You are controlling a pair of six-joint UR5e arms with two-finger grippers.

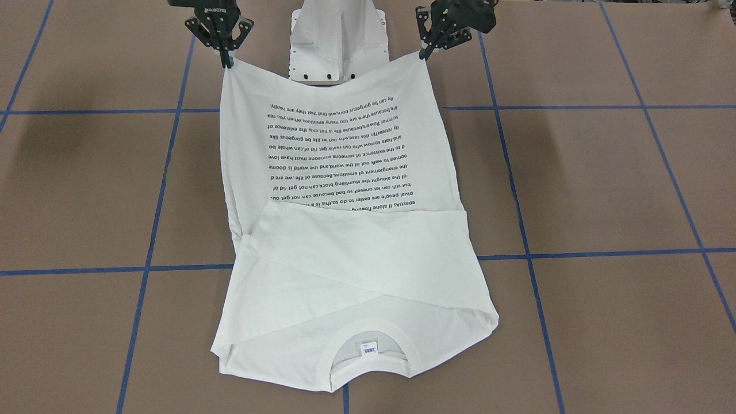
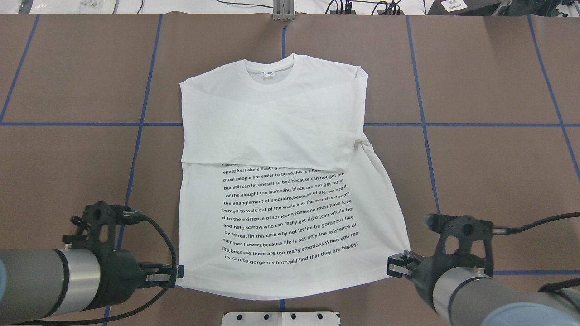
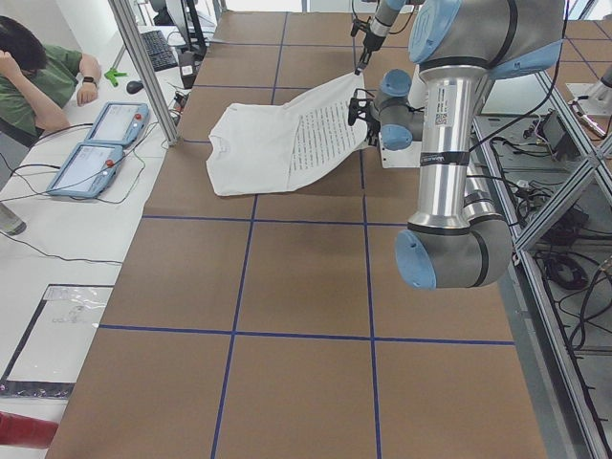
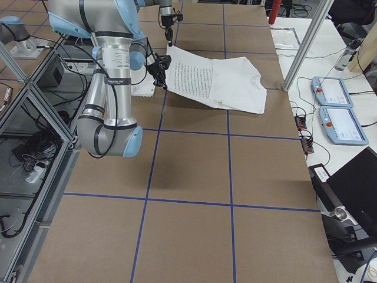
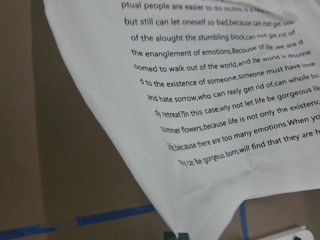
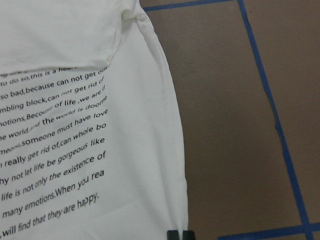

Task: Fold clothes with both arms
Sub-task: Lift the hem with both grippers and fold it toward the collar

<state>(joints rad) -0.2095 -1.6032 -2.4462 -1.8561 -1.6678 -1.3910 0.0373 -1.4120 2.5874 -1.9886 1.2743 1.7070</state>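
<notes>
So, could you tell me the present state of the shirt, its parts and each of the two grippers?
shirt, print side up, partly folded.
sleeves, folded across the chest.
collar, lying flat on the table.
hem, held up at both corners.
left gripper, shut on one hem corner.
right gripper, shut on the other hem corner.

The shirt (image 2: 272, 136) is white, with rows of small black words (image 2: 290, 217) on it. The tabletop (image 2: 489, 181) is brown with blue lines (image 2: 476, 124) making squares. The left hand (image 2: 179, 271) and right hand (image 2: 392, 265) are black.
</notes>
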